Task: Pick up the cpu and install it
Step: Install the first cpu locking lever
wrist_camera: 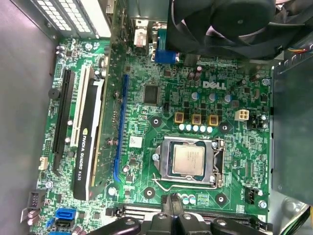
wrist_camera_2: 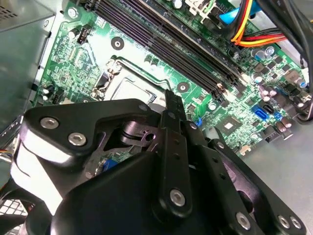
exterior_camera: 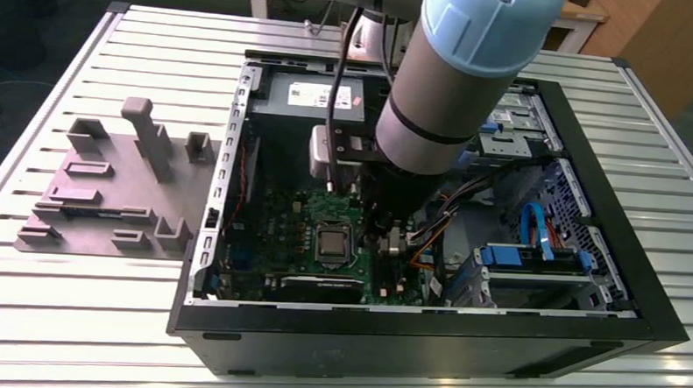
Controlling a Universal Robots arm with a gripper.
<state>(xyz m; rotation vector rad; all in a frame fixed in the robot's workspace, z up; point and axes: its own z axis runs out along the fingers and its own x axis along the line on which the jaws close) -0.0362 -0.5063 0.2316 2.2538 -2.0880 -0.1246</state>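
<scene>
Too small in the exterior view to detail: cpu. Partly covered in the second wrist view: cpu, under the end effector. Cut by the first wrist view's edge: end effector, fan.

The black gripper is hanging close over a green motherboard, its body covering much of the board and its tip pointing at the socket. The cpu is lying flat in that socket, partly hidden behind the tip; whether the two are touching cannot be told. Black memory slots are running diagonally just beside the socket. Beyond them, red, yellow and orange cables are passing near a blue connector. A grey case wall is standing along one edge of the board.
</scene>
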